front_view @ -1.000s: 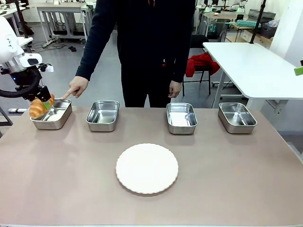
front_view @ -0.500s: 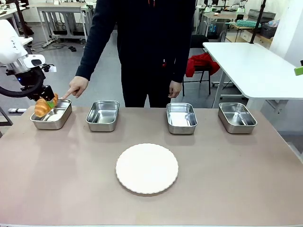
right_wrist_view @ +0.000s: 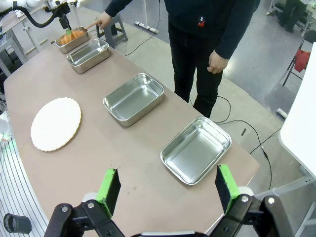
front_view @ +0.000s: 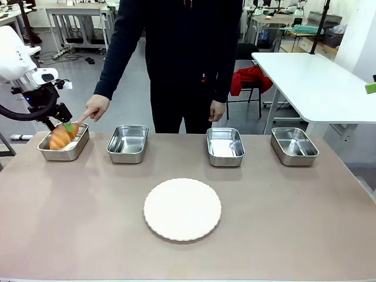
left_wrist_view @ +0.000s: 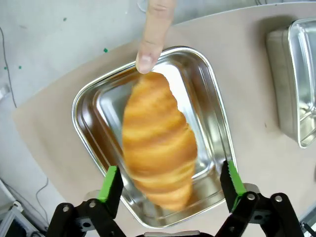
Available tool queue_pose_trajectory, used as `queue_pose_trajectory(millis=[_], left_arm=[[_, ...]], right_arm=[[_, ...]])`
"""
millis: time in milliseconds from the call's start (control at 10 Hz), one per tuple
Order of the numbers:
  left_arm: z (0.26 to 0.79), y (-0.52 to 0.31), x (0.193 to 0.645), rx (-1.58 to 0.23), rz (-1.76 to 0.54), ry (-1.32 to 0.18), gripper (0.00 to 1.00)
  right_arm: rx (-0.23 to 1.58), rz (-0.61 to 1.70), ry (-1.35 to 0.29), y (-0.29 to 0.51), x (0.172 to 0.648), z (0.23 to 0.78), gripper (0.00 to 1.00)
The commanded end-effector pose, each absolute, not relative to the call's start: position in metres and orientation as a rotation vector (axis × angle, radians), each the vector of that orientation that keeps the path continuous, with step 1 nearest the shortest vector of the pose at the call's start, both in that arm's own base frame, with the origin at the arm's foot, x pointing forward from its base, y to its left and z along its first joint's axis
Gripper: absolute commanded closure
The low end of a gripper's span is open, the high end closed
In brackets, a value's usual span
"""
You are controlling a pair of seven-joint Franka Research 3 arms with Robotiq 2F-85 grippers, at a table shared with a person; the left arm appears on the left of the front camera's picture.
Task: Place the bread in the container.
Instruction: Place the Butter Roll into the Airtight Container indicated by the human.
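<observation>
The croissant [left_wrist_view: 158,148] lies lengthwise in the leftmost steel tray [left_wrist_view: 89,106], slightly blurred. My left gripper [left_wrist_view: 171,187] hangs just above it, open, and its green pads [left_wrist_view: 111,185] stand clear of the crust on both sides. From the front, the bread [front_view: 61,138] sits in that tray [front_view: 66,154] at the far left, with the left gripper [front_view: 66,124] right over it. A person's finger [left_wrist_view: 153,34] points at the tray's far rim. My right gripper [right_wrist_view: 167,190] is open with nothing in it, high over the table's right end.
Three more steel trays [front_view: 127,143] [front_view: 225,147] [front_view: 294,145] stand in a row along the far edge. A round white plate [front_view: 182,209] lies mid-table. The person stands at the far side, the pointing hand [front_view: 97,108] close to my left gripper.
My left gripper carried the croissant rightward over the leftmost tray and opened. The croissant has dropped out of the pads into the tray. The person's pointing hand stayed put.
</observation>
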State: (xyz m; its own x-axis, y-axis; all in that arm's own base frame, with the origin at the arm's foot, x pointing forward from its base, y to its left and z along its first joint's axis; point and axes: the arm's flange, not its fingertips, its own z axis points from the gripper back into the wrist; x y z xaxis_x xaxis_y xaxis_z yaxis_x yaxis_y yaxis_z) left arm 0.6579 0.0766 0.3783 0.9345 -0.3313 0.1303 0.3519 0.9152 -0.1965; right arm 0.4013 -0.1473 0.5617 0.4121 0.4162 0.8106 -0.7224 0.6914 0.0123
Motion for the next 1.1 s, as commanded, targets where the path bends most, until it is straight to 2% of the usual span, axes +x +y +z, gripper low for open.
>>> queue_pose_trajectory(millis=[0,300,400,900,1000], left_arm=[[0.381,0.079,0.659,-0.258,-0.385,-0.116,0.0],[0.391,0.078,0.654,-0.226,-0.461,-0.053,0.0],[0.379,0.075,0.658,-0.226,-0.365,-0.093,0.0],[0.378,0.075,0.658,-0.223,-0.382,-0.083,0.0],[0.398,0.059,0.634,-0.214,-0.362,-0.111,0.0]], right_arm=[[0.405,0.742,-0.906,-0.147,0.401,0.562,0.0],[0.405,0.742,-0.906,-0.147,0.401,0.562,0.0],[0.405,0.742,-0.906,-0.147,0.401,0.562,0.0],[0.405,0.742,-0.906,-0.147,0.401,0.562,0.0],[0.405,0.742,-0.906,-0.147,0.401,0.562,0.0]])
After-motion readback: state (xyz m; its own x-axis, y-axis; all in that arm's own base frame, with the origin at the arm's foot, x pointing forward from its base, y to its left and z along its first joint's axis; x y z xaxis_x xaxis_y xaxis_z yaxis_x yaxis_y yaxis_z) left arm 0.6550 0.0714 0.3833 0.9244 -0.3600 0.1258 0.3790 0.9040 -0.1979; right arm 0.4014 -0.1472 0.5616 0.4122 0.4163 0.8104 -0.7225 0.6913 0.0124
